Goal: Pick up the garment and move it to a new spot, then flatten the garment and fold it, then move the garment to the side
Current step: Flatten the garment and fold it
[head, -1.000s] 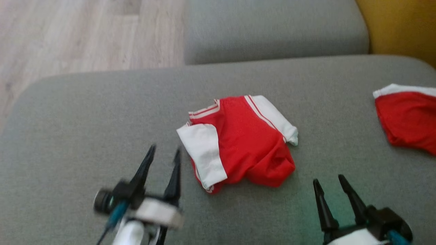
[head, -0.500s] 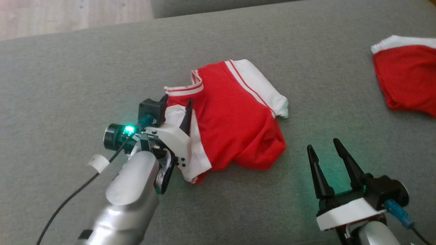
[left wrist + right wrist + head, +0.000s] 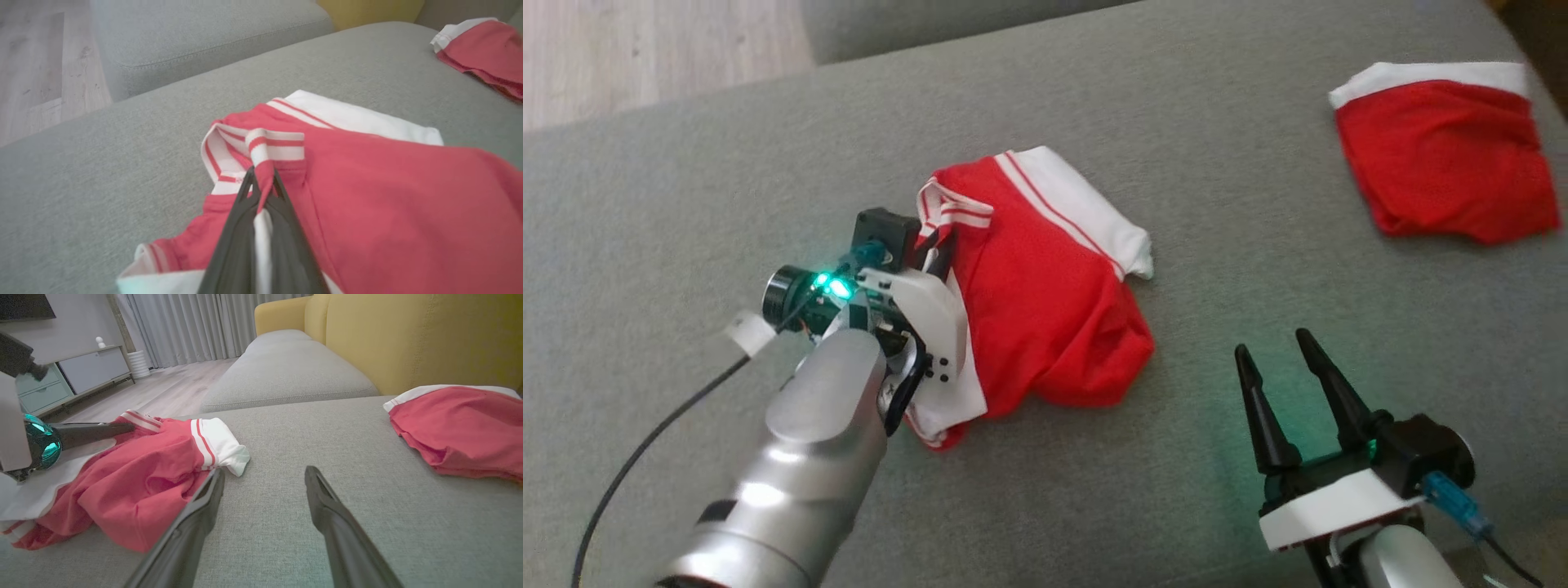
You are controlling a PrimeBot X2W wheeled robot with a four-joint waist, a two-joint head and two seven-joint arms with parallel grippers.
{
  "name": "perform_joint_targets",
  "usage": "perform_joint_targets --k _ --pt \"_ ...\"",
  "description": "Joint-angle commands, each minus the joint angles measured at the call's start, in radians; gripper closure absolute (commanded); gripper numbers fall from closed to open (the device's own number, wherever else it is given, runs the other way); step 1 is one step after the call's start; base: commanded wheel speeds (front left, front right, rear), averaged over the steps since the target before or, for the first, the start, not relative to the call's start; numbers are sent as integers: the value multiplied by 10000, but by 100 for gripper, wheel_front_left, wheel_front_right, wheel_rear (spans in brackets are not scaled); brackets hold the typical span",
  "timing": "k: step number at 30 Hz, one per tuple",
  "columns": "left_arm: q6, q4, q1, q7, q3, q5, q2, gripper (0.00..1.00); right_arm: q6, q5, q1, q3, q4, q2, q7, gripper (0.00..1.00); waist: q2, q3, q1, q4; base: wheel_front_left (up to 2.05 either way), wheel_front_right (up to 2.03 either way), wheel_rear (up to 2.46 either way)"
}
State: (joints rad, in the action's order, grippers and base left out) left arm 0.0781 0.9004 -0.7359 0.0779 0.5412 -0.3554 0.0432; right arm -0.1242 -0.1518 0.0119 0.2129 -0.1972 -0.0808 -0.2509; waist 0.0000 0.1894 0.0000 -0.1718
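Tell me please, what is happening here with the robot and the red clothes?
The robot's left gripper is shut on the striped collar of a crumpled red and white shirt. Most of the shirt lies on the grey sofa cushion, so it is not yet carried anywhere. The right gripper is open, holds nothing, and sits beside the shirt. A second red garment lies apart, at the far right of the cushion.

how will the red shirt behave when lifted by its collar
Likely floppy: the shirt lies in soft folds, so it should hang from the collar pinched in the left gripper. Probably light, being thin cloth. It may drag on the woven sofa cushion.
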Motion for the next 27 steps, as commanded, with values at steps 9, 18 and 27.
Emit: perform_joint_targets --k 9,18,27 --pt "506 -1514 -1857 -90 96 -1556 84 100 -65 -184 -204 260 142 204 -109 0 0 -1041 0 -711 0 0 0" --pt "216 -2791 -4103 -1248 -748 -3422 72 100 -65 -252 -759 -2 212 257 -109 0 0 -1778 0 -173 0 0 0" --pt "-378 -2287 17 -2307 -1791 -4469 780 100 -65 -291 -923 -230 494 274 -109 0 0 -1844 0 926 0 0 0"
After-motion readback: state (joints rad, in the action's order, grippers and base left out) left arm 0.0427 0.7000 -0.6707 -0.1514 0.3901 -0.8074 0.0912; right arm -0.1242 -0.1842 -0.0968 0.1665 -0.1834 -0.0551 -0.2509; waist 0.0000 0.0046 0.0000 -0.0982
